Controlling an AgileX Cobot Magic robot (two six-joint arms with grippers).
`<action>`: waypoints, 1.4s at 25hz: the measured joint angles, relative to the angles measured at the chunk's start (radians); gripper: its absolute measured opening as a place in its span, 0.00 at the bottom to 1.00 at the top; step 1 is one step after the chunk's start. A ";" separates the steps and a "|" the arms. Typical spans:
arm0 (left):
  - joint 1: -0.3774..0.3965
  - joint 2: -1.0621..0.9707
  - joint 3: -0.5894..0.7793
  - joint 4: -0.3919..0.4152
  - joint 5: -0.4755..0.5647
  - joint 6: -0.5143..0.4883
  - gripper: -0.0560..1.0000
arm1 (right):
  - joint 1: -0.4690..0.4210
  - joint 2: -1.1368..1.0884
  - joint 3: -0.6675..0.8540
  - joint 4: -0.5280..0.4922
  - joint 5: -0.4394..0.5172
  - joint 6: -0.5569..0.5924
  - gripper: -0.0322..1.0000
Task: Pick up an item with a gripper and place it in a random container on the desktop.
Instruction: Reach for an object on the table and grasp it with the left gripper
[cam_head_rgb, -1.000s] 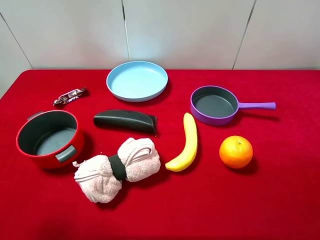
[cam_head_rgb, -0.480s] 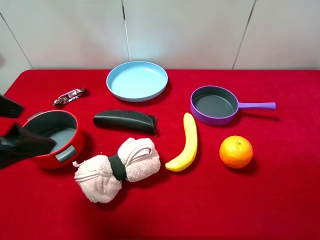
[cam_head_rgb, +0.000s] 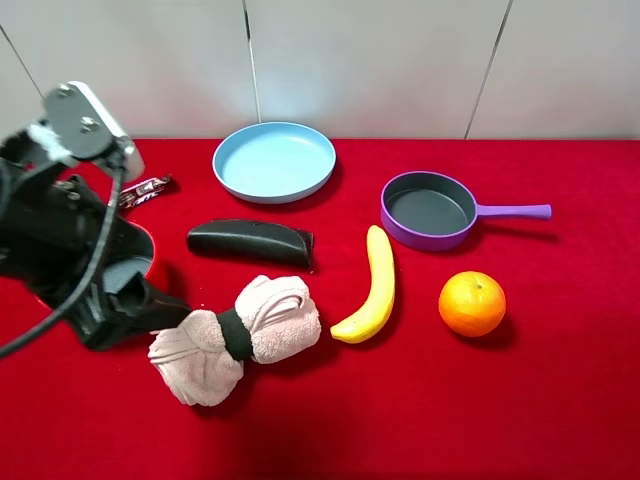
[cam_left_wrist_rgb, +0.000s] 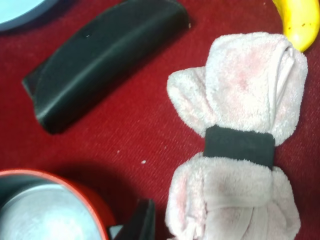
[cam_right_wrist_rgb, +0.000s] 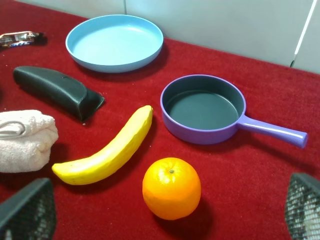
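One left hand (cam_head_rgb: 160, 310) sits beside the pale pink rolled towel bundle (cam_head_rgb: 236, 337), aperture indeterminable, nothing held; advise straddling the black band (cam_left_wrist_rgb: 240, 145).

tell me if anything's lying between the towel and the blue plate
Yes. The black curved object lies flat on the red cloth between the towel and the blue plate, across the straight path. It is low, so a lifted carry would likely clear it.
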 joint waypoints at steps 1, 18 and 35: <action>-0.006 0.017 0.000 0.000 -0.010 0.001 0.94 | 0.000 0.000 0.000 0.000 0.000 0.000 0.70; -0.070 0.302 0.000 -0.001 -0.161 0.027 0.94 | 0.000 0.000 0.000 0.000 0.000 0.000 0.70; -0.102 0.480 -0.001 -0.001 -0.284 0.055 0.93 | 0.000 0.000 0.000 0.001 0.000 0.000 0.70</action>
